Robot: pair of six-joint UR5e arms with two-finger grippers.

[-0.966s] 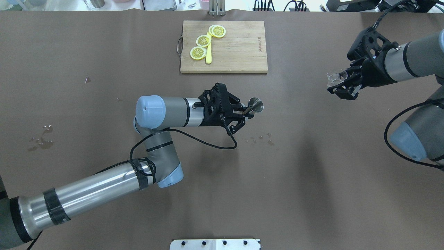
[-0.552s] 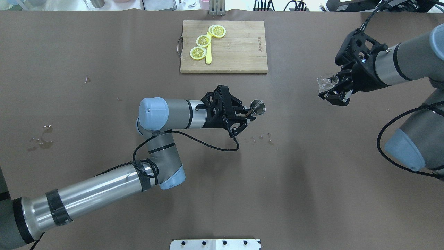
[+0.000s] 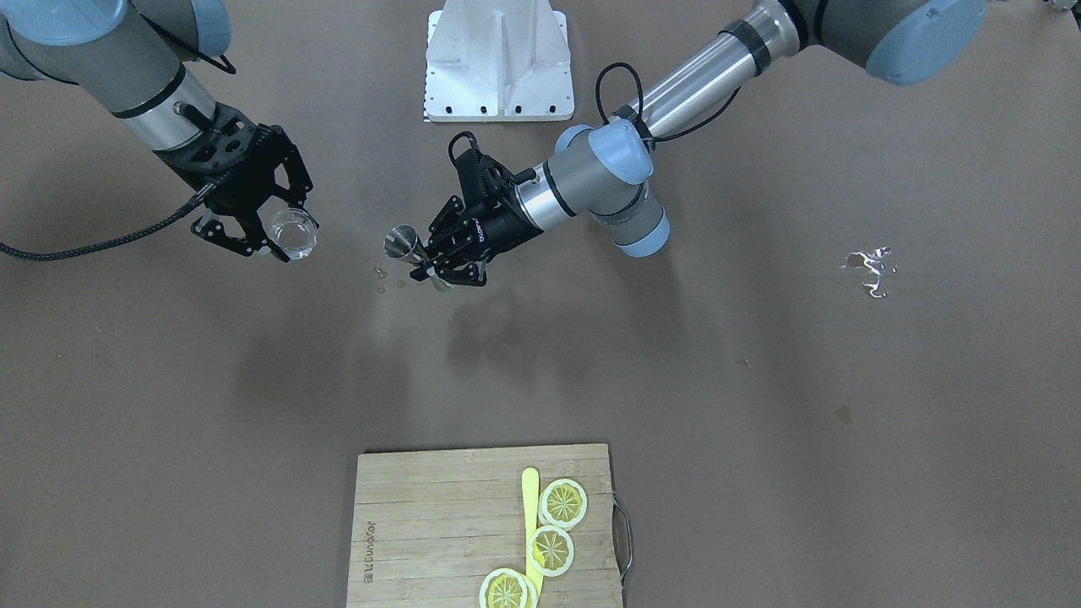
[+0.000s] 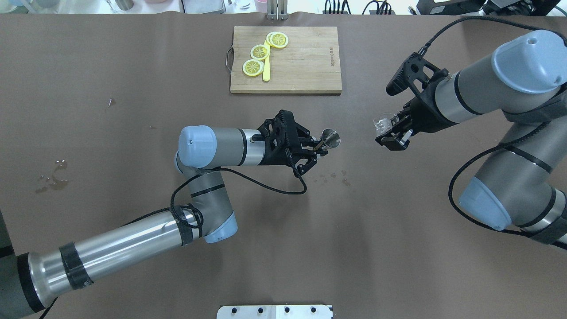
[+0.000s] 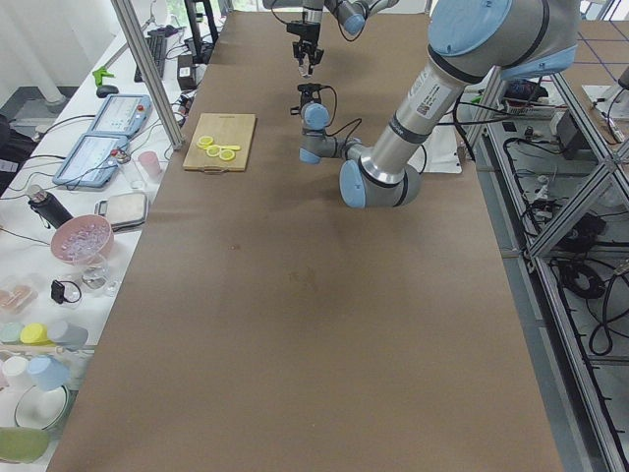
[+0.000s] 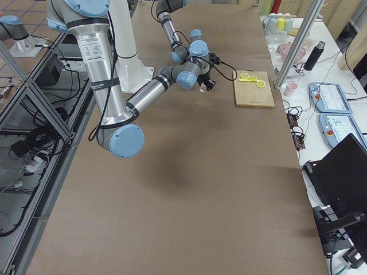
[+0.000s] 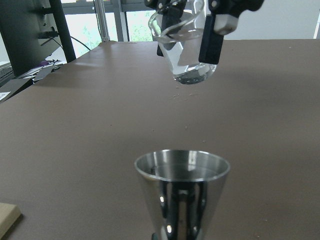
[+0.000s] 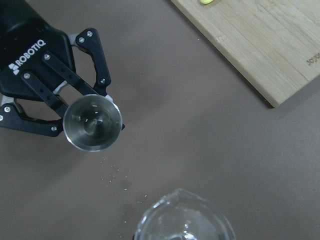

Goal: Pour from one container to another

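Note:
My left gripper (image 4: 320,148) is shut on a small steel jigger (image 4: 330,137), held upright above the middle of the table; the jigger's open cup (image 7: 182,187) fills the lower left wrist view and looks like a round steel mouth (image 8: 93,123) in the right wrist view. My right gripper (image 4: 393,133) is shut on a clear glass beaker (image 4: 383,123) with liquid in it, held in the air to the right of the jigger and apart from it. In the front-facing view the beaker (image 3: 293,233) hangs left of the jigger (image 3: 404,245).
A wooden cutting board (image 4: 305,62) with lemon slices (image 4: 259,52) and a yellow knife (image 4: 266,66) lies at the far middle. Small droplets (image 4: 332,176) spot the table under the jigger, and a wet patch (image 4: 52,179) marks the left side. A white mount (image 4: 274,311) sits at the near edge.
My right arm has carried the glass beaker leftward and nearer, from the far right toward the jigger. The left gripper and jigger have shifted only slightly.

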